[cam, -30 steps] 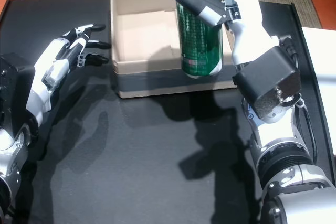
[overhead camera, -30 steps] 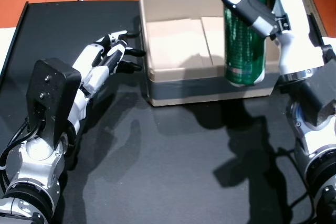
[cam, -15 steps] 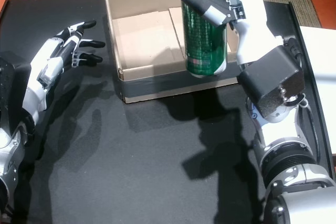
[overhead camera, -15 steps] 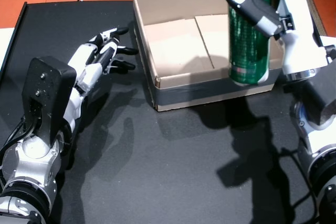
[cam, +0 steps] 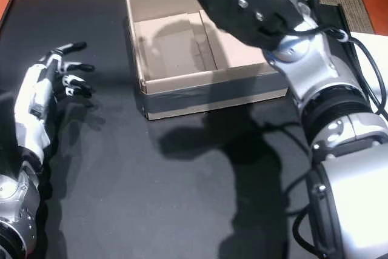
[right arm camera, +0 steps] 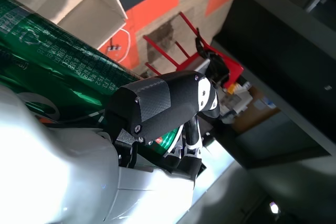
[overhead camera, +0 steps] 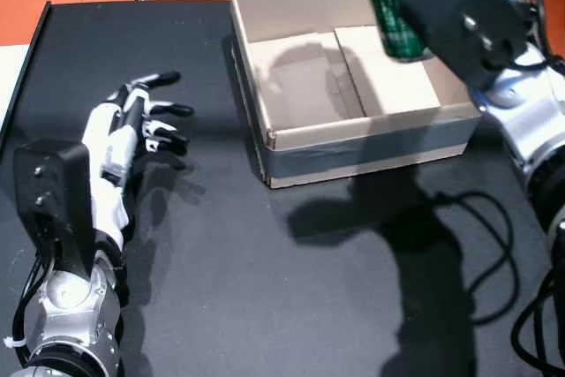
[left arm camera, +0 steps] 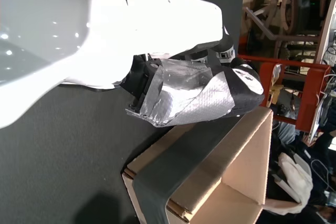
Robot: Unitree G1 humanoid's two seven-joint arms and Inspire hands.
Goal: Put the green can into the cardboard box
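Right hand (right arm camera: 157, 114) grasping tilted green metal can (overhead camera: 388, 6) above open brown cardboard box (overhead camera: 353, 143), left hand (overhead camera: 132, 130) released, fingers spread over black worktop (overhead camera: 265, 289)

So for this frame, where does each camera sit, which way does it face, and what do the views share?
Head views: both look down from the robot's head onto the black table, showing the box, the open left hand and the right arm; the can shows at the top of one.
Left wrist view: on the left arm, turned sideways, looking past the left hand at a box corner.
Right wrist view: on the right arm, tilted, showing the right hand shut on the can, with room behind.
Shared: all four show the box.
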